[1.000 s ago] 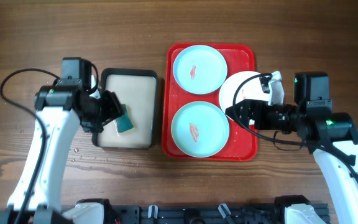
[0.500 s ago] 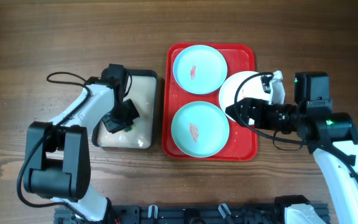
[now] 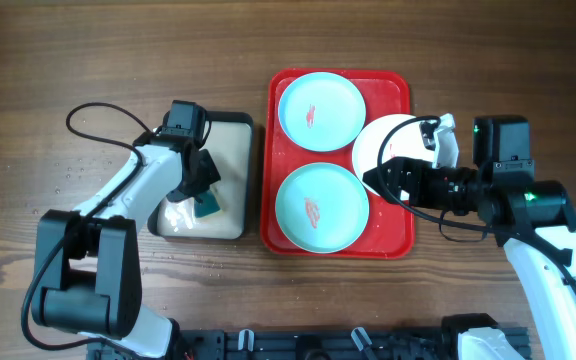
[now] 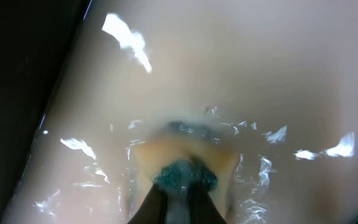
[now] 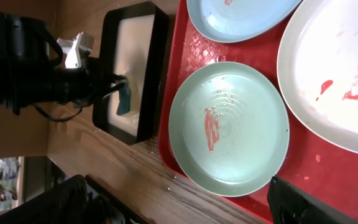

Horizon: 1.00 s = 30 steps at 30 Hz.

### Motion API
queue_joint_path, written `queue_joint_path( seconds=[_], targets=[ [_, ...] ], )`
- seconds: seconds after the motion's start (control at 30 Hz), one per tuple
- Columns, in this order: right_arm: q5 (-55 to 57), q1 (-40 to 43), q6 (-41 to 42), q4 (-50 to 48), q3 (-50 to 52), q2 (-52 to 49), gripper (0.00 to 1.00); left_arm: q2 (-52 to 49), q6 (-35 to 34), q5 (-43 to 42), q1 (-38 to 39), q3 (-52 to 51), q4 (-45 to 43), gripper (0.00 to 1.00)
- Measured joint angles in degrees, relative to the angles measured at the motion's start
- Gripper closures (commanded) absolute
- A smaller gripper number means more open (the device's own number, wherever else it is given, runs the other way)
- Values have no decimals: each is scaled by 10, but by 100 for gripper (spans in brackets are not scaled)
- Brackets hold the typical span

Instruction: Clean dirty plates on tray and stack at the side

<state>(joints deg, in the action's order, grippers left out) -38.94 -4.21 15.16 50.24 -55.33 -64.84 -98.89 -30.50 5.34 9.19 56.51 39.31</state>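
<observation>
Overhanging the tray rim, white plate lies beside the right tool.

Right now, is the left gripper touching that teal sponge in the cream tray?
Touching. The left wrist view shows the left gripper closed on the teal sponge, its dark fingers meeting the sponge's near edge over the wet cream tray.
</observation>
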Motion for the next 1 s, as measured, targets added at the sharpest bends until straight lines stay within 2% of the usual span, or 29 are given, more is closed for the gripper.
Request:
queue_joint_path(
  seconds=[0.03,0.13,0.2,0.23,0.33,0.43,0.53,0.6,0.7,0.77,0.83,1.0],
  targets=[
    [0,0,0,0,0,0,9,0,0,1,0,2,10,94],
    [18,0,0,2,0,0,16,3,16,-1,0,33,84,70],
    [42,0,-1,14,0,0,24,18,39,-24,0,71,127,64],
    [50,0,-2,21,0,0,30,26,45,-38,0,80,141,64],
    [61,0,-5,45,0,0,30,50,50,-64,0,93,171,67],
    [67,-9,-5,63,6,0,30,50,50,-69,0,52,127,79],
    [95,-35,5,63,37,0,30,45,47,-67,1,-30,52,82],
    [116,-49,16,59,56,-1,30,44,47,-66,2,-54,16,96],
    [132,-62,24,42,61,-1,29,44,47,-64,4,-68,-5,96],
    [136,-63,28,33,61,-1,30,44,47,-63,5,-61,10,96],
    [139,-63,31,28,61,-1,44,42,47,-63,5,-36,55,96],
    [178,-76,84,9,66,-25,44,54,52,-63,5,71,153,96]
  ],
)
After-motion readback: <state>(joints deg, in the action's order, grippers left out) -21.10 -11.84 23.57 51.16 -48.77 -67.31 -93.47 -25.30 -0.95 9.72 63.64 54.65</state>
